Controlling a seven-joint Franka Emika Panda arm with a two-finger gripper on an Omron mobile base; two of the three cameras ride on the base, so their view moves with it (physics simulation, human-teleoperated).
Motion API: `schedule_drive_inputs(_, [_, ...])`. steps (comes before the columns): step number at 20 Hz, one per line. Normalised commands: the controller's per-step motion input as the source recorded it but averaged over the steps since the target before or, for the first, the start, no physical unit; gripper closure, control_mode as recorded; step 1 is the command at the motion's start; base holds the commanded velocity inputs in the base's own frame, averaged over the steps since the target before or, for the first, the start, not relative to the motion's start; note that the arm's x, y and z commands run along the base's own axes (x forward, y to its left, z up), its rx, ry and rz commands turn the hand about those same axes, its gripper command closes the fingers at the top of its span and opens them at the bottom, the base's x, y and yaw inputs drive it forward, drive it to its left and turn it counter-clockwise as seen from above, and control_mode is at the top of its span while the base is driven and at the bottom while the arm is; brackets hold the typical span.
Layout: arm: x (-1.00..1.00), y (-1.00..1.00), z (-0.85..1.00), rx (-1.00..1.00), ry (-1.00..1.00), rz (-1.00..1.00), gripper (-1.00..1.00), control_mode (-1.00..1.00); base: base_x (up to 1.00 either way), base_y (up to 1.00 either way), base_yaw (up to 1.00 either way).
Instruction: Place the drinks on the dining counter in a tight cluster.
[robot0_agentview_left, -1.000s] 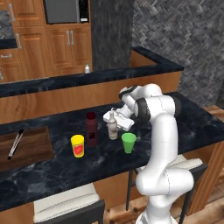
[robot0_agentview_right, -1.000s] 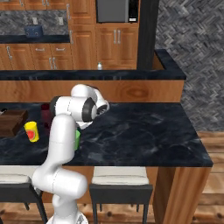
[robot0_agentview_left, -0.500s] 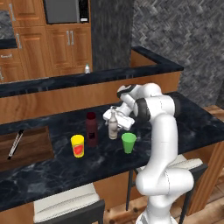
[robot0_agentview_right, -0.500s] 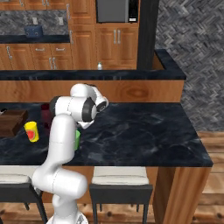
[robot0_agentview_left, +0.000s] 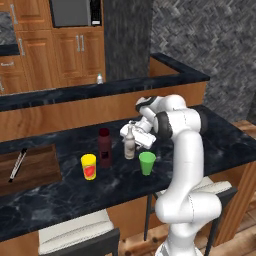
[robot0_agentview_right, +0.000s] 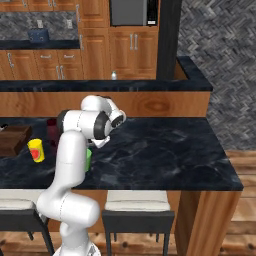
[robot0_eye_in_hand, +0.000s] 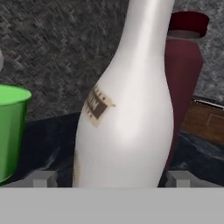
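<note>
We are in a kitchen with brown wood cupboards, a dark stone wall and a long black dining counter (robot0_agentview_left: 60, 192) with white veins in its marble top and a wood riser along its far edge. Stools stand under the near edge. Our white arm reaches over the counter, and our gripper (robot0_agentview_left: 134, 138) is down by the slim tan bottle with the white neck (robot0_agentview_left: 129, 145). The bottle stands upright on the counter. In the hand view this bottle (robot0_eye_in_hand: 127, 109) is very close and sits between our two finger tips (robot0_eye_in_hand: 41, 179), which are spread wide on each side of it. They do not touch it. Just to the left of the tan bottle in the left base view stands the dark maroon bottle with the dark label (robot0_agentview_left: 104, 147), also upright. The two bottles are near each other but not touching. A small green cup (robot0_agentview_left: 147, 163) stands just in front of the tan bottle, toward the near edge. A yellow cup with a red picture (robot0_agentview_left: 89, 166) stands on the other side of the maroon bottle. A brown wooden board (robot0_agentview_left: 30, 167) lies further left on the counter, with a thin tool (robot0_agentview_left: 17, 164) on it. A short clear bottle with a light-blue cap (robot0_agentview_left: 100, 78) stands far away on the higher black ledge behind the riser.
</note>
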Motion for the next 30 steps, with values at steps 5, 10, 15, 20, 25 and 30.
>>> schedule_drive_inputs(5, [0.09, -0.17, 0.00, 0.05, 0.00, 0.00, -1.00, -1.00, 0.00, 0.00, 0.00])
schedule_drive_inputs(10, [0.02, -0.25, 0.02, 0.07, 0.00, 0.00, -1.00, -1.00, 0.00, 0.00, 0.00])
schedule_drive_inputs(15, [-0.08, -0.25, 0.11, 0.08, 0.00, -0.05, -1.00, -1.00, 0.00, 0.00, 0.00])
schedule_drive_inputs(20, [-0.23, -0.30, 0.21, 0.02, 0.00, -0.10, -1.00, -1.00, 0.00, 0.00, 0.00])
schedule_drive_inputs(25, [-0.35, -0.33, 0.19, 0.00, 0.00, -0.17, -1.00, -1.00, 0.00, 0.00, 0.00])
schedule_drive_inputs(30, [-0.38, -0.23, 0.21, 0.00, 0.00, -0.19, -1.00, -1.00, 0.00, 0.00, 0.00])
